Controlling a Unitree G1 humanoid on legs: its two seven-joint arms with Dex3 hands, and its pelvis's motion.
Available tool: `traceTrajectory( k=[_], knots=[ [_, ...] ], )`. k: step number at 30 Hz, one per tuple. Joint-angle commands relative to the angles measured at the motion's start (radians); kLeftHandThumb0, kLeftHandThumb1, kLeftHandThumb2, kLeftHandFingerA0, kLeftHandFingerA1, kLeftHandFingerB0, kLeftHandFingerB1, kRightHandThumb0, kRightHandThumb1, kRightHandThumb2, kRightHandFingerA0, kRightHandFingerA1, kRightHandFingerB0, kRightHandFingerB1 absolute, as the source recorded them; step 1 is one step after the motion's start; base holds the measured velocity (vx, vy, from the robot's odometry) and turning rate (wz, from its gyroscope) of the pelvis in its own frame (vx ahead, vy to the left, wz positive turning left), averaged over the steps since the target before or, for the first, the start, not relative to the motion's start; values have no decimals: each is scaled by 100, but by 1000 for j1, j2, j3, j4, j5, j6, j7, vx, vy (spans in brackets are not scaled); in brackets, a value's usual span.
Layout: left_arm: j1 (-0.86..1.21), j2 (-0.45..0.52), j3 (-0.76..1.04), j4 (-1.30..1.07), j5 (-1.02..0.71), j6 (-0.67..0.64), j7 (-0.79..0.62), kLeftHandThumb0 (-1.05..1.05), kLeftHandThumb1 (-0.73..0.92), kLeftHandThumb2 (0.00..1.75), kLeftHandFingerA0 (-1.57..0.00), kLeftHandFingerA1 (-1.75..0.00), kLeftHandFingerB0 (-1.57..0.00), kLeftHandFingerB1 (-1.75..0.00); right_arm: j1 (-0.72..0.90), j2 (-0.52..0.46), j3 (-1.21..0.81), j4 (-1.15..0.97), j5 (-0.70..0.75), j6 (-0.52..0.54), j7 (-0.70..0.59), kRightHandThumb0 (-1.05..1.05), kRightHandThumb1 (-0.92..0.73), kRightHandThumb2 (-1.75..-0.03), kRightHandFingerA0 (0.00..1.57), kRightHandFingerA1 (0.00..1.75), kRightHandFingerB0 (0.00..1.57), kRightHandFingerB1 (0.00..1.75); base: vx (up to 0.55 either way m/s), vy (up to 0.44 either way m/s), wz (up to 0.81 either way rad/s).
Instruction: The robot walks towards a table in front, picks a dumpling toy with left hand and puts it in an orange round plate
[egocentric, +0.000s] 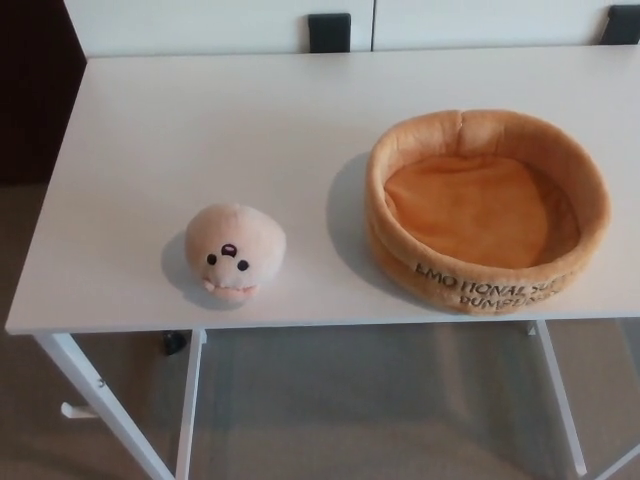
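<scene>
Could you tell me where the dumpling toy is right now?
In the head view, the dumpling toy sits near the white table's front-left edge, left of the orange plate, apart from it.

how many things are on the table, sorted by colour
Pale peach: 1, the dumpling toy
Orange: 1, the round plush plate, nothing in it
Total: 2 on the white table
</scene>
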Motion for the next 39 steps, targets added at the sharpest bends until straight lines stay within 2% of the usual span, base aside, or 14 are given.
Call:
traceTrajectory(
  k=[1, 2, 3, 4, 5, 6, 11, 13, 16, 17, 21, 29, 30, 39],
  knots=[
    [261, 104, 298, -865, -312, -64, -81, -49, 45, 67, -22, -37, -20, -37, 11, -9, 7, -2, -10, -7, -13, -43, -59, -81, 64, 59, 33, 45, 0, 0, 0],
    [263, 100, 302, -873, -311, -57, -84, -49, 45, 67, -22, -37, -20, -37, 11, -9, 7, -2, -10, -7, -13, -43, -59, -81, 64, 59, 33, 45, 0, 0, 0],
    [207, 180, 395, -1028, -392, 22, -113, -46, 44, 61, -15, -36, -15, -32, 9, -5, 4, -1, -7, 0, -12, -33, -71, -62, 68, 49, 36, 33, 0, 0, 0],
    [151, 240, 449, -1115, -427, 75, -133, -26, 31, 85, -1, -50, 0, -47, 8, -2, 3, -1, -5, 3, -11, -34, -71, -61, 66, 51, 38, 33, 0, 0, 0],
    [110, 272, 466, -1139, -427, 98, -145, -26, 31, 85, -1, -50, 0, -47, 6, -1, 4, -1, -4, 3, -10, -34, -71, -61, 66, 51, 38, 33, 0, 0, 0],
    [89, 288, 471, -1155, -437, 120, -155, -33, 42, 52, -10, -29, -14, -27, 6, 0, 3, -2, -4, 2, -10, -33, -71, -61, 66, 51, 37, 33, 0, 0, 0],
    [71, 292, 486, -1195, -453, 174, -175, -33, 42, 52, -10, -29, -14, -27, 7, -1, 4, -2, -2, 1, -10, -33, -71, -61, 66, 51, 37, 33, 0, 0, 0],
    [-134, 476, 421, -1273, -473, 382, -255, -33, 37, 63, -5, -20, -6, -25, 9, -4, 13, 5, -14, 3, -14, -35, -72, -61, 65, 49, 36, 32, 0, 0, 0],
    [-163, 488, 412, -1292, -476, 425, -258, -33, 37, 63, -5, -20, -6, -25, 3, -5, 16, 5, -15, 3, -15, -35, -72, -61, 65, 49, 36, 32, 0, 0, 0],
    [-267, 517, 328, -1290, -425, 429, -278, -33, 26, 63, 0, -18, -5, -25, 12, -7, 6, 4, -5, 0, -11, -33, -71, -61, 68, 51, 37, 33, 0, 0, 0],
    [-419, 562, 199, -1312, -313, 505, -316, -38, 29, 65, 0, -21, -6, -29, 17, -13, 0, -2, 5, -3, 3, -34, -71, -62, 65, 49, 35, 32, 0, 0, 0],
    [-685, 545, -31, -1291, -163, 622, -398, -47, 33, 71, 0, -20, -4, -27, 9, -9, 14, 1, -8, 9, -6, -34, -72, -61, 67, 49, 36, 32, 0, 0, 0],
    [-732, 539, -88, -1296, -128, 662, -430, -53, 35, 74, 0, -16, -2, -24, 25, -12, 18, -3, -11, -4, -6, -44, -60, -83, 60, 58, 33, 45, 0, 0, 0],
    [-1001, 337, -471, -1122, 233, 765, -561, -60, 40, 76, 0, 0, 0, -9, 40, -13, 8, -8, 4, -10, 7, -43, -62, -86, 59, 59, 36, 47, 0, 0, 0]
  ],
)
